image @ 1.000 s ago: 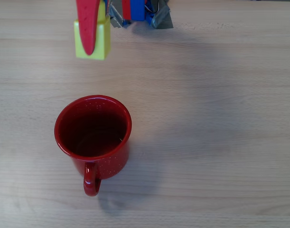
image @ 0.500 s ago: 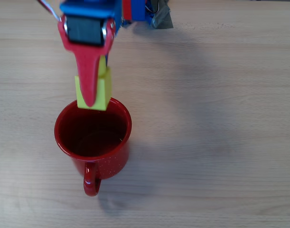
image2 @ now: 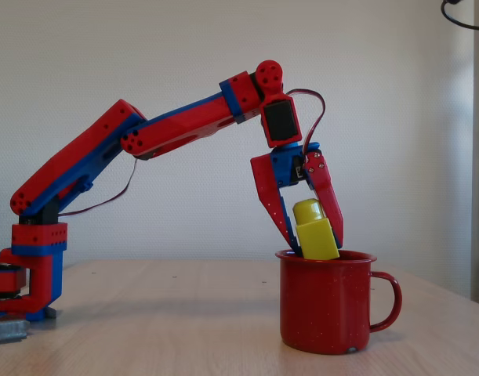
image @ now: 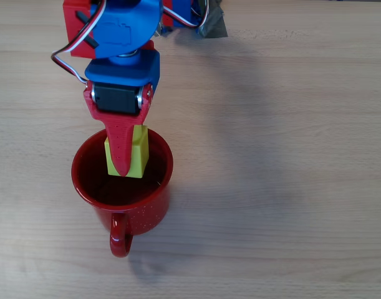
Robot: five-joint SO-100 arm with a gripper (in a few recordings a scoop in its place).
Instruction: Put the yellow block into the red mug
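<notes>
In the overhead view the mug [image: 122, 179] stands in the lower left of the frame on the pale wooden bench [image: 277, 156], its handle pointing toward the bottom edge. The red and blue arm [image: 115, 37] reaches down from the top edge, and its pincer [image: 124, 159] pinches the block [image: 136, 152], which sits over the upper half of the mug's dark opening. One red finger lies across the block's left part and tapers to a tip over the opening. In the fixed view the mug [image2: 327, 301] stands right of centre, handle to the right, and the arm [image2: 129, 149] arches over from its base at the lower left of the frame. The pincer [image2: 312, 243] points down at the mug, its two red fingers pressed on either side of the block [image2: 313, 229]. The block is tilted, its round stud up and to the left, and its lower end dips just below the mug's rim while most of it is above the rim. A grey taped patch [image: 212, 22] lies on the bench at the top edge of the overhead view.
</notes>
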